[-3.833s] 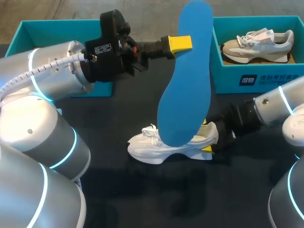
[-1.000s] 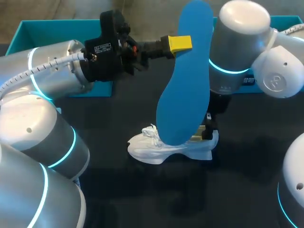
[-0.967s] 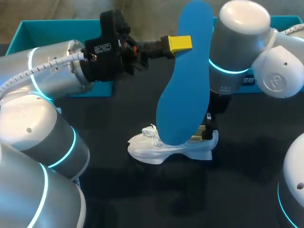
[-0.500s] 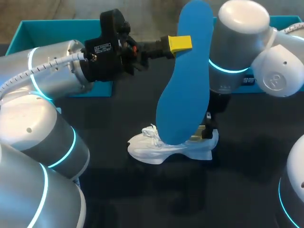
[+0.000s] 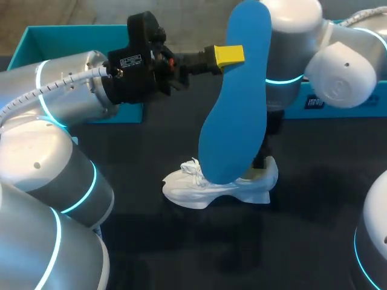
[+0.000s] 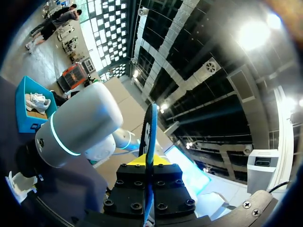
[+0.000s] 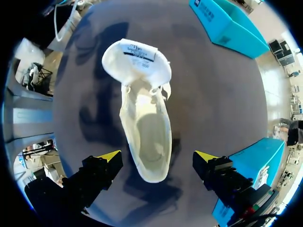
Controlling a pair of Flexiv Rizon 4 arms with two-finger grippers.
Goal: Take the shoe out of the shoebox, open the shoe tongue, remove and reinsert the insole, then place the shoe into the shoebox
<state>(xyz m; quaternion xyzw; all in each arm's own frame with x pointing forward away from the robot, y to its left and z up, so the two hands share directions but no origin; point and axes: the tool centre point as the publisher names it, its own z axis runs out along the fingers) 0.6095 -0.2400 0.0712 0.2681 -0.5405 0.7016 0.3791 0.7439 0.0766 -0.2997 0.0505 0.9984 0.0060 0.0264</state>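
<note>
My left gripper is raised high above the table and shut on a blue insole, which hangs upright over the shoe. In the left wrist view the insole shows edge-on between the fingers. A white shoe lies on the dark table below. My right arm leans in over the shoe's heel, its gripper mostly hidden behind the insole. In the right wrist view the right gripper stands open just above the shoe, whose tongue is folded out, showing the empty inside.
One teal shoebox stands at the back left behind my left arm. A second teal box at the back right is largely covered by my right arm; in the left wrist view it holds another shoe.
My right arm went from beside the shoe's heel to above it, and in the last half second shifted a little toward the back. My left arm holds the insole still.
</note>
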